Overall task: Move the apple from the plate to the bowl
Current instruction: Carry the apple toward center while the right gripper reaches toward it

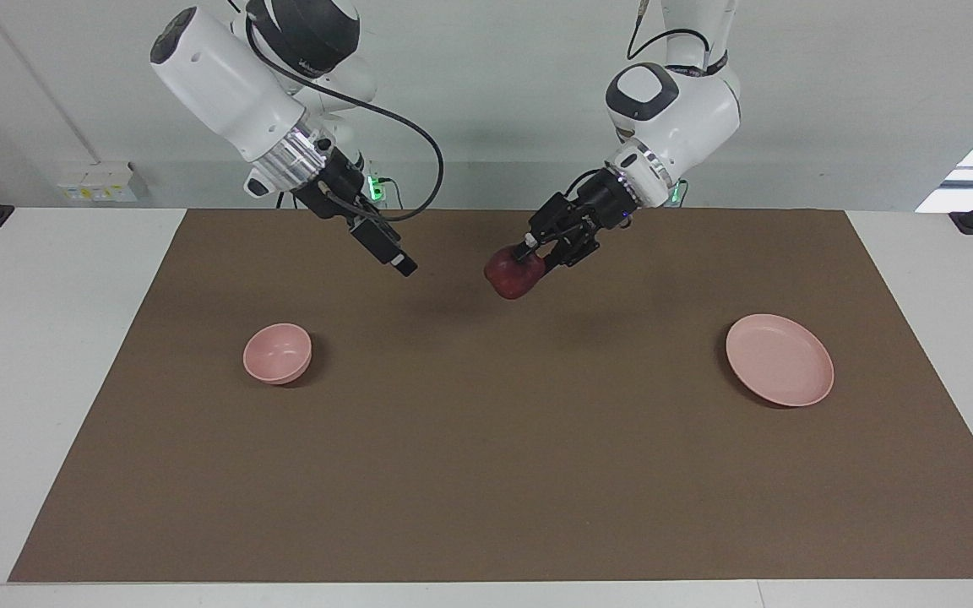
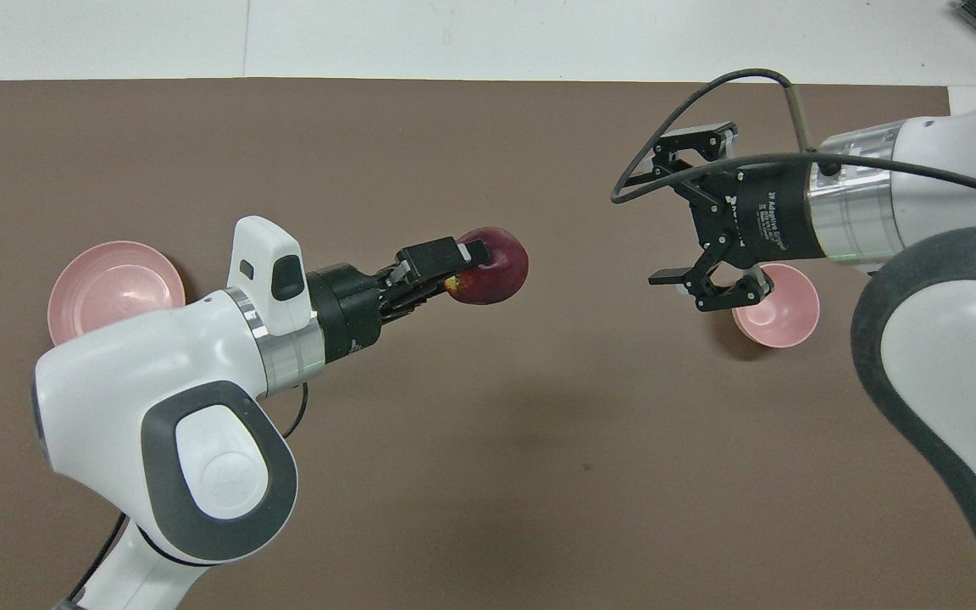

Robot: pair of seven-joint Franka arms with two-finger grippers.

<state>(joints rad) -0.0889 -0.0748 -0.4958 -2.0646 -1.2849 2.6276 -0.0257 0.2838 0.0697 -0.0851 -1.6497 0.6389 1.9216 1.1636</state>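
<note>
The dark red apple (image 1: 510,277) (image 2: 501,271) hangs in the air over the middle of the brown mat, with my left gripper (image 1: 530,252) (image 2: 471,267) shut on it. The pale pink plate (image 1: 780,359) (image 2: 115,288) lies bare toward the left arm's end of the mat. Toward the right arm's end stands the small pink bowl (image 1: 277,353) (image 2: 784,318), with nothing in it. My right gripper (image 1: 399,262) (image 2: 645,229) is raised over the mat between bowl and apple, open, its fingers pointing at the apple; in the overhead view it covers part of the bowl's rim.
A brown mat (image 1: 486,473) covers most of the white table (image 1: 39,338). A black cable (image 1: 419,169) loops off the right arm's wrist.
</note>
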